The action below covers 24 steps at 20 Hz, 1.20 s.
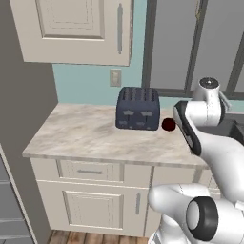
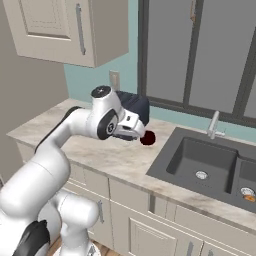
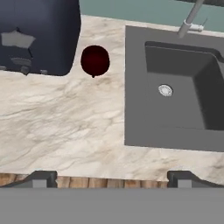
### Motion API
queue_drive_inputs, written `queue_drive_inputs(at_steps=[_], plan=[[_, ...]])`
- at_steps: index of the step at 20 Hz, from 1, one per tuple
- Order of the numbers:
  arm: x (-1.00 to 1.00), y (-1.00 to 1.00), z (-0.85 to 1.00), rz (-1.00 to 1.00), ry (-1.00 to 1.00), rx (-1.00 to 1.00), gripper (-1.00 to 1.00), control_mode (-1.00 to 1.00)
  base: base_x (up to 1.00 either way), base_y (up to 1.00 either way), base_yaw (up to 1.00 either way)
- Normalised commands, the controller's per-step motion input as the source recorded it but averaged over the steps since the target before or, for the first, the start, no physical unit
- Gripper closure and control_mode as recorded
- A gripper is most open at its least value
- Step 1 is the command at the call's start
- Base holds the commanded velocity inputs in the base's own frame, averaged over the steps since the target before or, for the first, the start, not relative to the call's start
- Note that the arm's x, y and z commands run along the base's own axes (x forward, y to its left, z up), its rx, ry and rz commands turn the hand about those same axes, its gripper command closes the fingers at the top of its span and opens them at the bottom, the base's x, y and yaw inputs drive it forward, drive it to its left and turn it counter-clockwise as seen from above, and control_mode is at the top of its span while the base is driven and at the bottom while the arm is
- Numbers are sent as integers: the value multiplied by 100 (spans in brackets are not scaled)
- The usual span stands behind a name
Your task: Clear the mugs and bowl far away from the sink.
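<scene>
The maroon apple (image 3: 95, 61) stands on the marbled desk (image 3: 65, 122), just beside the navy toaster (image 3: 37, 37) and between it and the dark sink (image 3: 175, 96). The claw (image 3: 112, 179) hangs above the desk edge, fingers wide apart, holding nothing. The right base view adds an orange scrap (image 2: 248, 197) in the sink's second basin.
</scene>
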Motion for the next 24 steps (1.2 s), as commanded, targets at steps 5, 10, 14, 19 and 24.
queue_drive_inputs(at_steps=[5,10,14,19,24], plan=[[1,0,-57,0,0,10,-100,-100,0,0,0],[33,0,-25,0,0,11,-100,-100,0,0,0],[67,0,-1,0,0,3,-100,-100,0,0,0],[76,0,0,0,5,0,-100,-100,0,0,0],[71,0,-19,0,6,0,-100,-100,0,0,0]])
